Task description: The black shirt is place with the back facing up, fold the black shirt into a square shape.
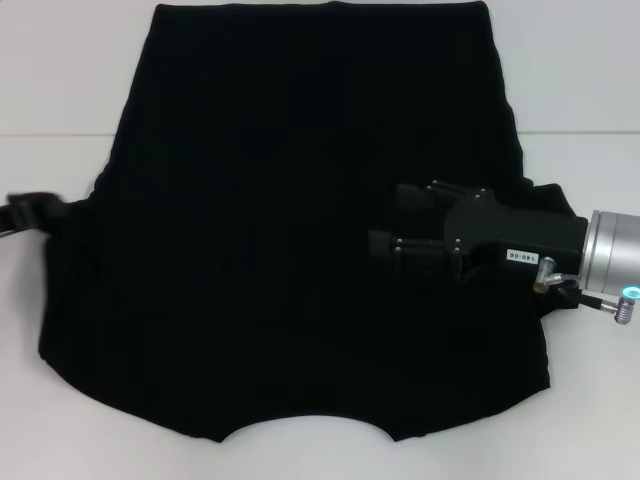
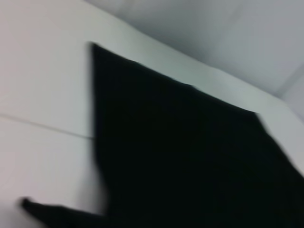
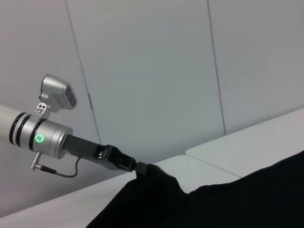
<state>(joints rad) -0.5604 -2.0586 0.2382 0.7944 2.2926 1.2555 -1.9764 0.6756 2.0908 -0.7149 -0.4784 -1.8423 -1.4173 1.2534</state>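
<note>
The black shirt (image 1: 290,250) was partly folded; its sleeve was apparently gripped by the left tool (image 3: 140,167), the right tool (image 1: 400,235) held wide above it.

One black shirt (image 1: 290,260), spread over one white tabletop (image 1: 60,90). Two grippers: the right gripper (image 1: 395,235) above the cloth on the right side, the left gripper (image 3: 142,167) at the shirt's left edge (seen clearly only from the right wrist, jaws pinched onto a raised bit of fabric). Two silver wrists, each with one lit ring. One seam line across the tabletop.
</note>
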